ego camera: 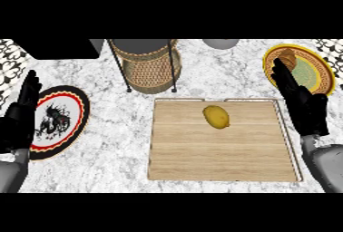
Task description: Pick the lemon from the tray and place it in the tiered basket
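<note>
- Left hand [19,118] at lower left edge, fingers straight and together, pointing up, holding nothing; resting beside black-rimmed plate [75,118] with dragon motif.
- Right hand [303,105] at right edge, just outside tray [201,158] rail, fingers straight and slightly spread, empty.
- Lemon [216,116] lying on its side in far half of wooden tray, nothing else on the boards, well apart from both hands.
- Likely light, stiff, skin waxy, rounded: prone to roll or squirt out of a pinch. Not fragile.
- Best taken across the fat middle, fingers one side, thumb the other; tapered ends to be avoided.
- Nearest by right hand.
- Tiered basket [147,63] just beyond tray's far left corner: woven, wire legs, upright.
- Yellow-rimmed plate [323,68] far right, behind right hand's fingertips.
</note>
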Robot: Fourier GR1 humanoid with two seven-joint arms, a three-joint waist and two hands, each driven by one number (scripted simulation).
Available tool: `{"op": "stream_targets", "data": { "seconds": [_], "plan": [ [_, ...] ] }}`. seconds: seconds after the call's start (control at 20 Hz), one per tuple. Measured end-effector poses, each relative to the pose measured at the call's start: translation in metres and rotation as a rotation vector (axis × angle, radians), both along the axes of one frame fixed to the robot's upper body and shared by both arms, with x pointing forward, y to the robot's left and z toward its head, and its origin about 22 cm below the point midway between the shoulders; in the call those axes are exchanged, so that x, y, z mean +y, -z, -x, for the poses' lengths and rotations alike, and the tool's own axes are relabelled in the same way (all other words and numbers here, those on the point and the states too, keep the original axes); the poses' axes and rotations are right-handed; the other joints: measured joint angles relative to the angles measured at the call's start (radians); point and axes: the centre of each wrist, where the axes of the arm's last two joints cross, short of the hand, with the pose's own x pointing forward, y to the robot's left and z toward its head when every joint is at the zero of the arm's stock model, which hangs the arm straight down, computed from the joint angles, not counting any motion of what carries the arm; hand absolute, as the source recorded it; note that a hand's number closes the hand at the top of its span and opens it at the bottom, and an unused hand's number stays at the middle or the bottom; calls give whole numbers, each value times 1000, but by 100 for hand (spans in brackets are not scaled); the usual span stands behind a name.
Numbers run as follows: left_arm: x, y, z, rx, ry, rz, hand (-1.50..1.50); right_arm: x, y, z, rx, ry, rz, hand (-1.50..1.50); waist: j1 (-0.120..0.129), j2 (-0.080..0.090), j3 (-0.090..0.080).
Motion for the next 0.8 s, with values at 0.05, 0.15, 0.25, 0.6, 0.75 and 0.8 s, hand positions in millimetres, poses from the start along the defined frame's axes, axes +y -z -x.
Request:
{"op": "stream_targets", "data": {
  "seconds": [0.05,0.15,0.25,0.6,0.75,0.8],
  "plan": [
    [-1,-1,1,5,18,8,0,5,2,-2,1,-11,-17,-150,5,-1,-3],
    [-21,8,3,25,89,45,0,26,4,-7,11,-72,-75,-150,16,-1,-7],
    [-38,14,3,51,184,90,0,57,6,-12,20,-162,-151,-150,30,5,-10],
    [-95,41,11,165,419,265,0,137,31,-24,28,-318,-313,-150,49,12,-13],
    [-94,52,18,186,437,290,0,144,34,-31,-57,-366,-312,-150,39,6,-13],
    [-92,52,18,190,438,294,0,143,31,-34,-79,-377,-288,-150,34,3,-13]
  ]
}}
